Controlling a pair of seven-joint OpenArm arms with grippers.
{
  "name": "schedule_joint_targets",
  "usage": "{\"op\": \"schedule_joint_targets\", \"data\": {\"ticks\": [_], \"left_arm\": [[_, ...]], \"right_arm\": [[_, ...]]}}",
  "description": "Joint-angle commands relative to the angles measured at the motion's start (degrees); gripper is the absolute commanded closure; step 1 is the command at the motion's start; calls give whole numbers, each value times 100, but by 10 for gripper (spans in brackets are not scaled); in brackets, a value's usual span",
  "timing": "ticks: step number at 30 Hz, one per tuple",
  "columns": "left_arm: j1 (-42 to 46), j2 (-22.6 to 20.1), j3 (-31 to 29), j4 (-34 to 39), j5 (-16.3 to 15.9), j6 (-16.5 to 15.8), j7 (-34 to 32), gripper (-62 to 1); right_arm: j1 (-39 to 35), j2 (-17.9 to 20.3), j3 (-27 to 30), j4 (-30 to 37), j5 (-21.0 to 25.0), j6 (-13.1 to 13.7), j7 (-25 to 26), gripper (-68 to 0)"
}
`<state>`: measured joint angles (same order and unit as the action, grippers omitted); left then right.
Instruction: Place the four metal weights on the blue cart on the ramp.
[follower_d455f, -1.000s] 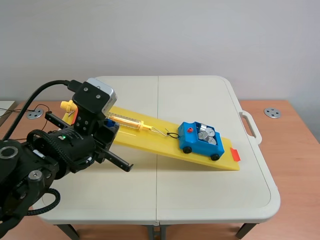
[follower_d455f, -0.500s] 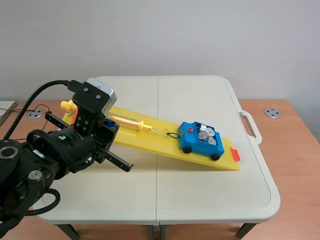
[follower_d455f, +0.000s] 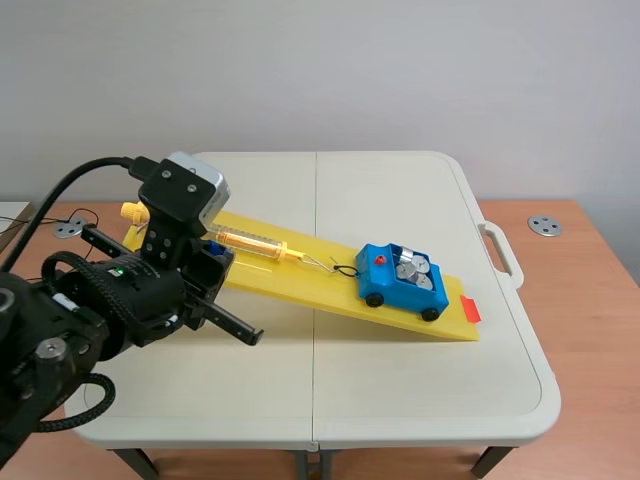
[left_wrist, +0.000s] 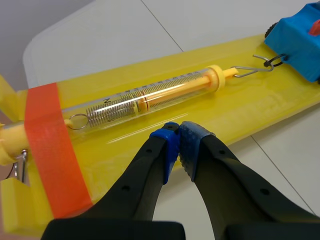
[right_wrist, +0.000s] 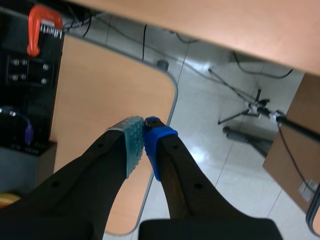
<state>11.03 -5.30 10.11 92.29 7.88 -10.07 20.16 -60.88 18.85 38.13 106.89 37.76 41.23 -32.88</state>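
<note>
Four weights (follower_d455f: 412, 270) look seated in the cart (follower_d455f: 385, 287), unmoved on the ramp (follower_d455f: 290, 281); left gripper (left_wrist: 177, 132), closed empty, just edged back, so task likely done.

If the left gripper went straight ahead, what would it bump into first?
Probably the yellow ramp, right beside the spring scale lying on it. The shut left gripper points down at that spot, though depth is hard to judge.

Lab-like test room, white folding plastic table (follower_d455f: 400, 380) before plain pale wall (follower_d455f: 400, 70), brown wooden desks (follower_d455f: 590, 290) alongside, black cables (right_wrist: 145, 42) across tiled floor (right_wrist: 210, 165)
</note>
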Motion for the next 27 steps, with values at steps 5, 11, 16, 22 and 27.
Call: {"op": "schedule_joint_targets", "data": {"ticks": [5, 11, 16, 22, 27], "left_arm": [[708, -476, -70, 1864, -280, 297, -391, -178], [1596, -730, -70, 2708, -275, 308, -378, -397], [2308, -728, -107, 3237, -278, 337, -376, -544], [3042, -728, -125, 3659, -426, 337, -297, -623], [3488, -726, -122, 3722, -839, 472, -210, -623]], "right_arm": [[741, 83, 380, 501, 516, 149, 492, -137], [1340, 83, 348, 501, 684, 149, 492, -343], [1716, 81, 125, 501, 815, 149, 553, -463], [2072, 59, -271, 501, 813, 149, 1213, -661], [2358, -68, -522, 501, 769, 149, 1228, -659]]}}
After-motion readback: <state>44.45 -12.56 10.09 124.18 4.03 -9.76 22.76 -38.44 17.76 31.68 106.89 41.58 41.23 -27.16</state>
